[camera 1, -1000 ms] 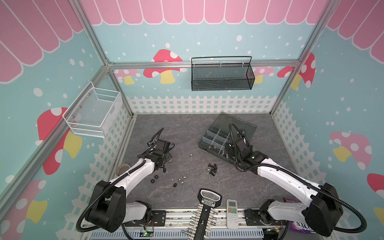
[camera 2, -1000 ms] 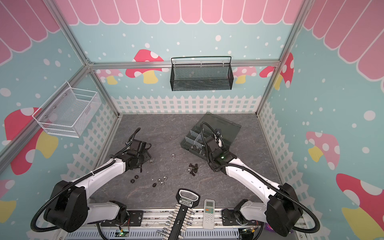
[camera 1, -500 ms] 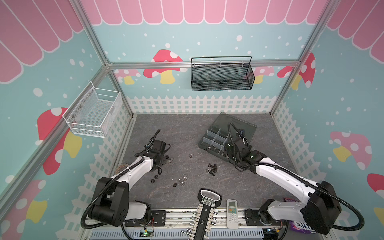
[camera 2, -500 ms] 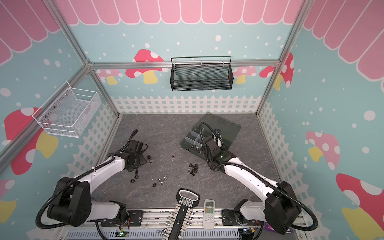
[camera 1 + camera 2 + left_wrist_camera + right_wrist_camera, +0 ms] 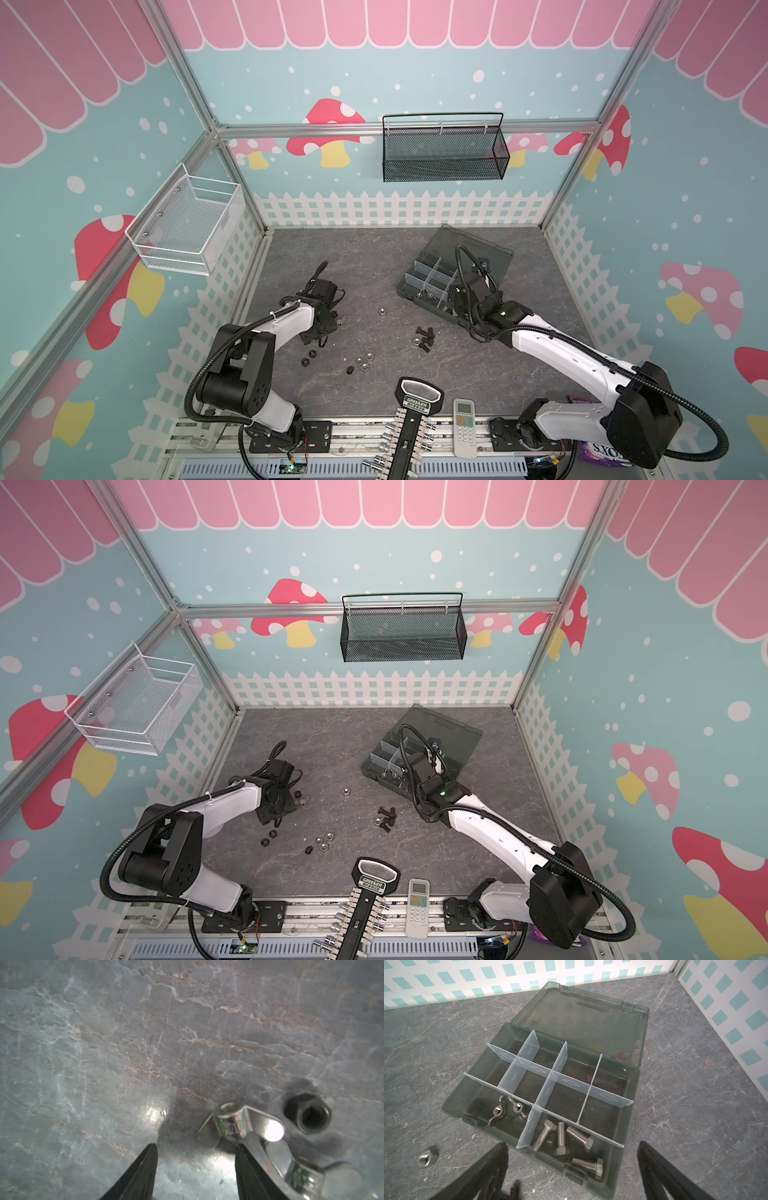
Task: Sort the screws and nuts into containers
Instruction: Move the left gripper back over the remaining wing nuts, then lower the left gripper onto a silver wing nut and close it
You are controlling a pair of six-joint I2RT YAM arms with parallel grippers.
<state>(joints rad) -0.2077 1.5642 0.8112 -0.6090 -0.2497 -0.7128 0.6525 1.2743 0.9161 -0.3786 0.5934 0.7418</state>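
Observation:
My left gripper is open and low over the stone floor, nothing between its fingers. Just past one fingertip lies a silver wing nut, a black hex nut beside it. In both top views this gripper sits at centre left. My right gripper hangs open and empty over the near edge of the organiser box. One near container holds several silver hex screws, the adjoining one two wing nuts. Black screws and loose nuts lie on the floor.
A silver nut lies left of the box, whose lid lies open behind it. A socket rack and a remote lie at the front edge. A black mesh basket and a white wire basket hang on the walls.
My left gripper has moved toward the front and down to the floor beside the wing nut, its jaws slightly narrower. The right arm has barely moved.

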